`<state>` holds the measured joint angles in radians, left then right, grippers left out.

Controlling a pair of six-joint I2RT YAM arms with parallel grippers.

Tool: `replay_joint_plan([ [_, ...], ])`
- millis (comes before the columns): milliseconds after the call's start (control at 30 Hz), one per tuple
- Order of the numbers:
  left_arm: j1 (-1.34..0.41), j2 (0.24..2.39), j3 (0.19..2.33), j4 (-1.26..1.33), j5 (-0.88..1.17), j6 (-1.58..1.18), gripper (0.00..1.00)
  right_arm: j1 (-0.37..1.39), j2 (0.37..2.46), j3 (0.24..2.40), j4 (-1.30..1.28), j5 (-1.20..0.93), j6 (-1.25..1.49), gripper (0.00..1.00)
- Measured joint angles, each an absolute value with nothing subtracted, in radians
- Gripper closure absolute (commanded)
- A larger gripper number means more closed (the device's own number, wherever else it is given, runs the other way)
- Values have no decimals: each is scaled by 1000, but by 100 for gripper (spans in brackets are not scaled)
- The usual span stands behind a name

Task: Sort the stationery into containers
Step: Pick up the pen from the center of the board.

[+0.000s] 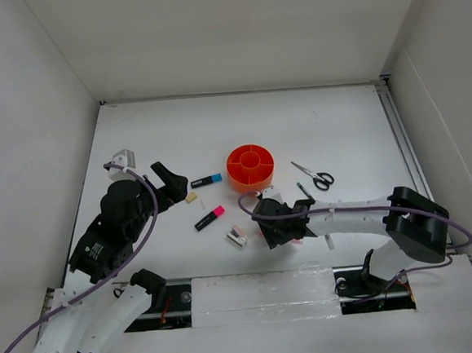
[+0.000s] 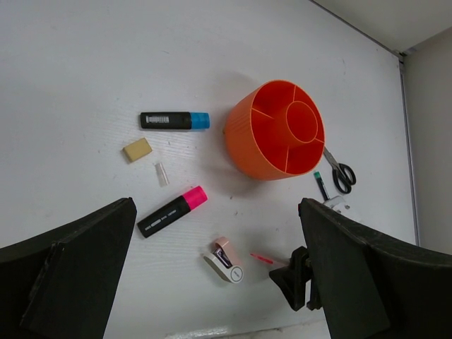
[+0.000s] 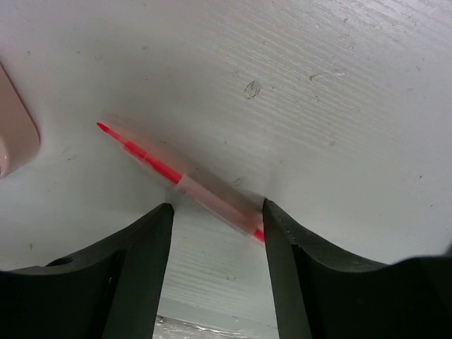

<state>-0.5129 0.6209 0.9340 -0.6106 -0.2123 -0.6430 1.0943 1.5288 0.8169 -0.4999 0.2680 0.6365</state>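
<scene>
The round orange organiser (image 1: pixel 250 165) stands mid-table, also in the left wrist view (image 2: pixel 277 131). My right gripper (image 1: pixel 278 232) is open and low on the table, its fingers on either side of the pink pen (image 3: pixel 152 161), which lies flat between them (image 3: pixel 215 208). My left gripper (image 1: pixel 171 184) is open and empty, held above the table (image 2: pixel 215 212). Below it lie the blue-capped marker (image 2: pixel 174 121), the pink-capped marker (image 2: pixel 171 212), the tan eraser (image 2: pixel 137 150) and the pink-white clip piece (image 2: pixel 227 260). The black-handled scissors (image 1: pixel 315 175) and a thin black pen (image 1: pixel 304 191) lie right of the organiser.
A small clear cap-like piece (image 2: pixel 162 174) lies between the eraser and the pink-capped marker. White walls enclose the table on three sides. A metal rail (image 1: pixel 399 135) runs along the right edge.
</scene>
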Motion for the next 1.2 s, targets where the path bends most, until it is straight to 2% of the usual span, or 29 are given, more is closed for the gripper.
replay_joint_plan([
  [67, -513, 617, 934, -611, -210, -643, 0, 1102, 1533, 820, -499, 268, 646, 51],
  [133, -513, 616, 934, -611, -210, -643, 0, 1108, 1539, 823, -498, 268, 654, 64],
  [267, -513, 609, 934, -611, -209, -643, 0, 1116, 1546, 829, -493, 263, 661, 79],
  [400, -513, 606, 934, -611, -210, -643, 0, 1128, 1551, 830, -484, 261, 662, 81],
  [500, -513, 606, 934, -611, -210, -643, 0, 1136, 1555, 830, -475, 261, 662, 74],
  [900, -513, 600, 934, -611, -210, -643, 0, 1207, 1571, 817, -426, 290, 704, 69],
  [1000, -513, 597, 934, -611, -210, -643, 0, 1218, 1571, 814, -426, 313, 716, 76],
  [1100, -513, 597, 934, -611, -210, -643, 0, 1232, 1573, 812, -421, 325, 737, 99],
  [1200, -513, 597, 934, -611, -210, -644, 0, 1245, 1578, 814, -415, 332, 749, 100],
])
